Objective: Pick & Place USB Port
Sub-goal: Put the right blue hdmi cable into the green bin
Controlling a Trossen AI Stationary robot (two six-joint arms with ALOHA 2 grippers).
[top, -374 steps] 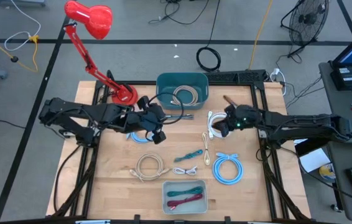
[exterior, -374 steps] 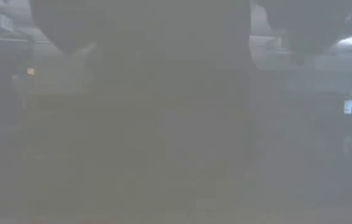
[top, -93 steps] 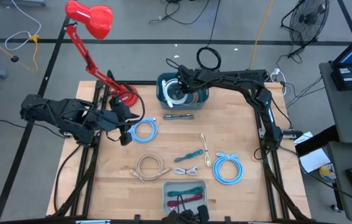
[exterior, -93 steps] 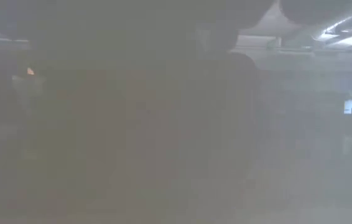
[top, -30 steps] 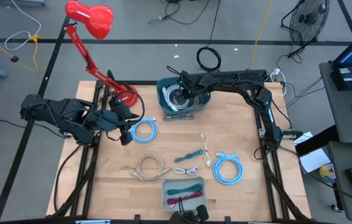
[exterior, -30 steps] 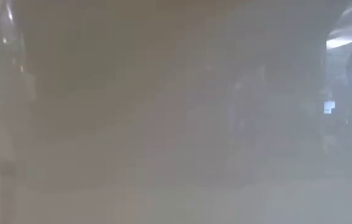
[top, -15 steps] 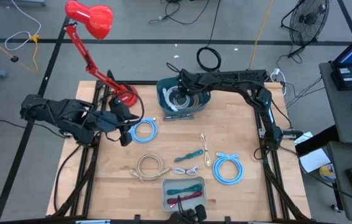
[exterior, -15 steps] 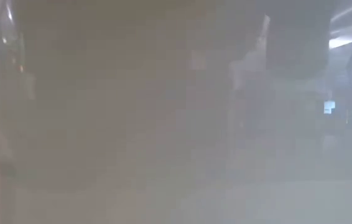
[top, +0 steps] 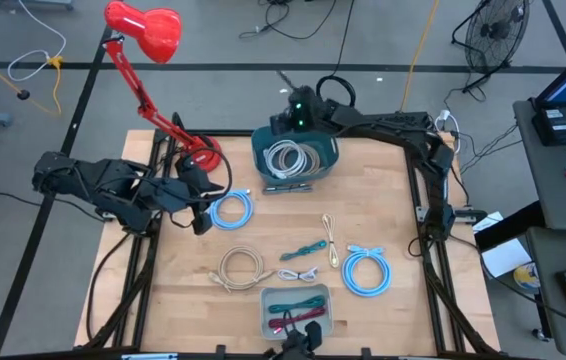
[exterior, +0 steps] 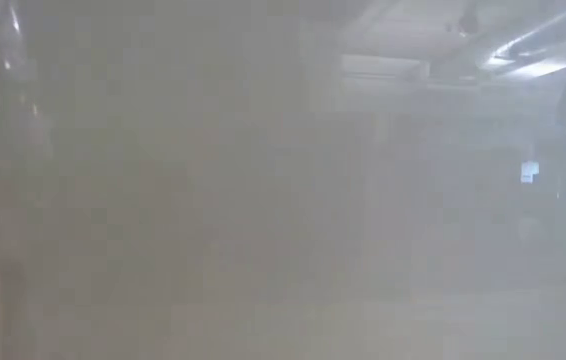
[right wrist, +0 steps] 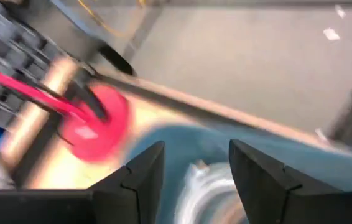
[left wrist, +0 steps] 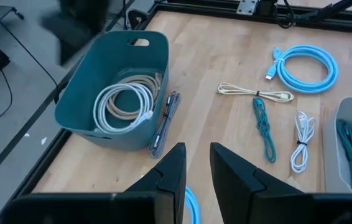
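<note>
A white coiled cable [top: 288, 157] lies inside the teal bin [top: 325, 150] at the table's far middle, on top of a beige coil [left wrist: 140, 84]. My right gripper [right wrist: 196, 149] hangs open above the bin's far rim [top: 281, 127], with nothing between its fingers. My left gripper [top: 202, 220] waits at the table's left beside a light-blue coil [top: 233, 208]. Its fingers [left wrist: 196, 152] stand a narrow gap apart with nothing in it. The low view shows only haze.
A dark flat cable [top: 288, 187] lies against the bin's near side. Across the middle lie a beige coil [top: 241, 268], a teal cable [top: 308, 248], a cream cable [top: 330, 240], a small white cable [top: 301, 273] and a blue coil [top: 366, 270]. A grey tray [top: 267, 315] sits near the front edge, a red lamp [top: 198, 152] at far left.
My right gripper has risen out of the teal bin and now stands above its far rim, tipped less steeply down. The white coil has stayed in the bin.
</note>
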